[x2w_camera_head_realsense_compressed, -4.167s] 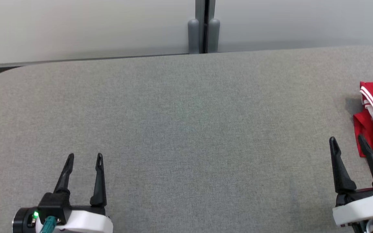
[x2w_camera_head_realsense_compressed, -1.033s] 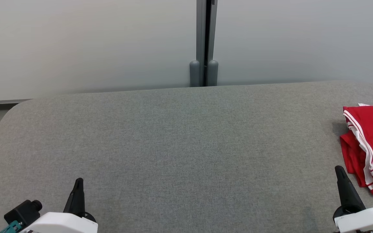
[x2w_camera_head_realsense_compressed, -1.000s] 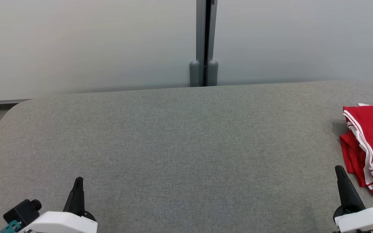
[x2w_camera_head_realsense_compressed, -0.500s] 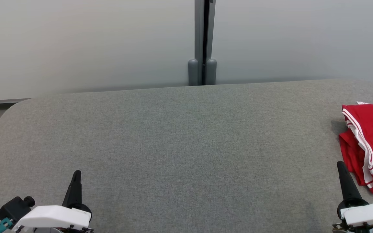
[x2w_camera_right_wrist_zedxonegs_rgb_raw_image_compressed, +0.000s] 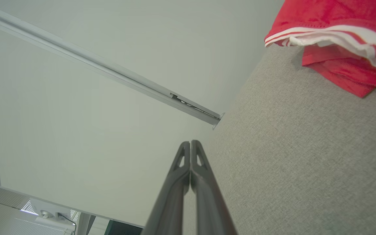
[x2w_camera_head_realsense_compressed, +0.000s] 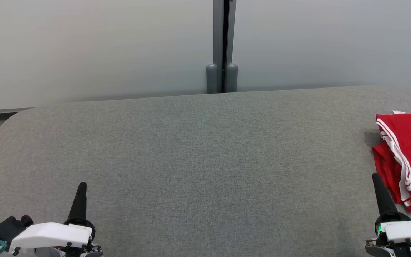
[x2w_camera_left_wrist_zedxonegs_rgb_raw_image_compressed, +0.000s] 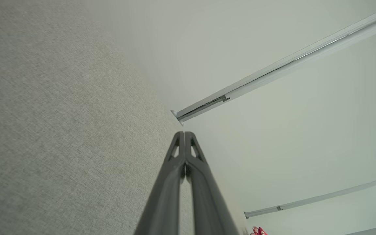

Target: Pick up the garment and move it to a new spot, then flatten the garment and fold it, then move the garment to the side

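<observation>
Garment parked at the table's right edge, both grippers empty.

The red garment [x2w_camera_head_realsense_compressed: 407, 157] with white stripes lies in a compact, layered bundle on the grey table [x2w_camera_head_realsense_compressed: 191, 153], far to the robot's right and partly cut off by the head view's edge. The right gripper [x2w_camera_head_realsense_compressed: 377, 179] hovers well above the table near its near-left side without touching it, fingers pressed together on nothing. The left gripper [x2w_camera_head_realsense_compressed: 81, 187] is well apart at the opposite side, likewise closed and empty. Judging by the neat stack set off to the side, the folding and the final move look done. The layers sit slightly uneven, so a touch-up might remain.
</observation>
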### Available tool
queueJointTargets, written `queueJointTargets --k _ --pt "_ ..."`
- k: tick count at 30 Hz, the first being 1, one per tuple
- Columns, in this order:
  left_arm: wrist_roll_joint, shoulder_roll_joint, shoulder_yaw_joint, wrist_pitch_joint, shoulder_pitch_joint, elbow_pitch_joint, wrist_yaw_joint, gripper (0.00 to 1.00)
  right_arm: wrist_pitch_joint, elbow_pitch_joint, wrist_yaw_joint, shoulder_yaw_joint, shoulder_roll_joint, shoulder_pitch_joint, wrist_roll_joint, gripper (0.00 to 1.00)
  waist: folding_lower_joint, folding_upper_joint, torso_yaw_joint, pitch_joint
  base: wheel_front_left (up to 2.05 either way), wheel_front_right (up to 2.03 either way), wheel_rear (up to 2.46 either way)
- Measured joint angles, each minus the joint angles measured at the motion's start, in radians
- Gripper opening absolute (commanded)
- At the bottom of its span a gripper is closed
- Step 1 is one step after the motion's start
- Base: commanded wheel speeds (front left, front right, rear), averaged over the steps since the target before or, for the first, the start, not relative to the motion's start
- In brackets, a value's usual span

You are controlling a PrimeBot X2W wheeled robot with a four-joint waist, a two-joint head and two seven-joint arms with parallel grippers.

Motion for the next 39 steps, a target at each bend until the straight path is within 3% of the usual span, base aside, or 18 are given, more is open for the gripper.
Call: queueJointTargets --k 39 --pt "-0.302 -0.036 0.081 0.080 -0.053 0.008 -0.062 0.00 0.010 0.070 0.000 -0.022 0.019 -0.071 0.310 0.00 0.0000 0.0000 -0.012 0.015 0.00 0.00 0.00"
